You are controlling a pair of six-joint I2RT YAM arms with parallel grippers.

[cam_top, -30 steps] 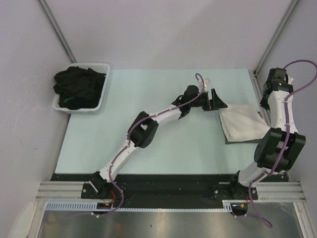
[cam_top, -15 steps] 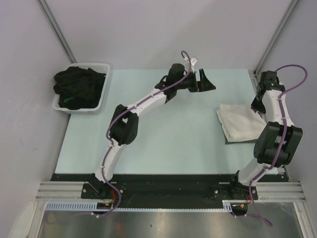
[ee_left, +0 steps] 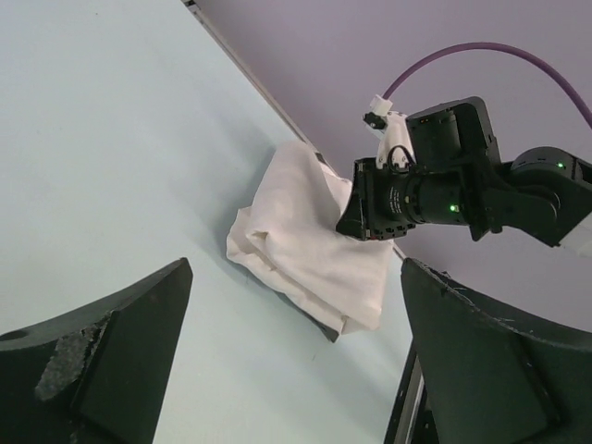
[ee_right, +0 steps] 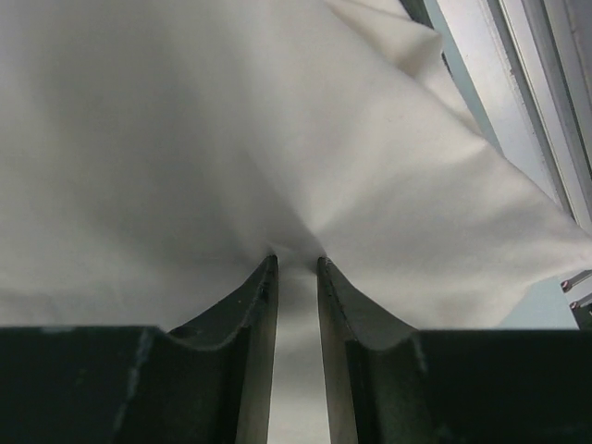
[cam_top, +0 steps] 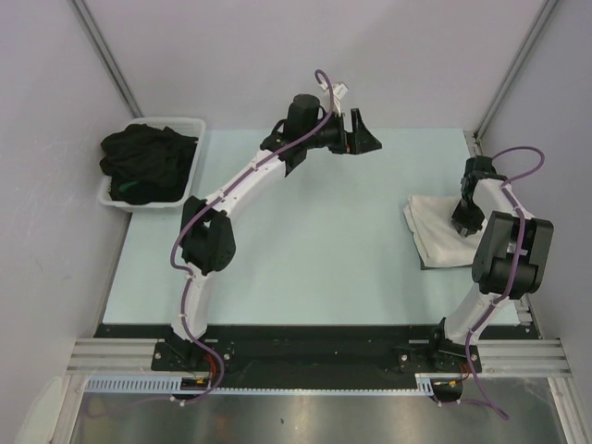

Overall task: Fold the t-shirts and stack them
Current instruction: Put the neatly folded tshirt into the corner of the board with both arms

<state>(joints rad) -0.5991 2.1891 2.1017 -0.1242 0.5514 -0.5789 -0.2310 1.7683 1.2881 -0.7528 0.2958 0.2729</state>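
Well, white tub (cam_top: 191, 181) holds crumpled black t-shirts (cam_top: 148, 159)

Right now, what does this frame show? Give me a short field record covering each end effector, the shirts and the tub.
left end effector: open, empty, raised over the far side of the table
right end effector: closed on a pinch of the cream-white t-shirt
cream-white t-shirt: folded, at the table's right side, on dark grey cloth
black t-shirts: heaped in the white tub, far left

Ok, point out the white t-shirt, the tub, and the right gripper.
white t-shirt (cam_top: 435, 231): top view, centre of the folded cloth.
tub (cam_top: 148, 205): top view, its near wall.
right gripper (ee_right: 296, 264): right wrist view, between fingertips pinching the cloth.
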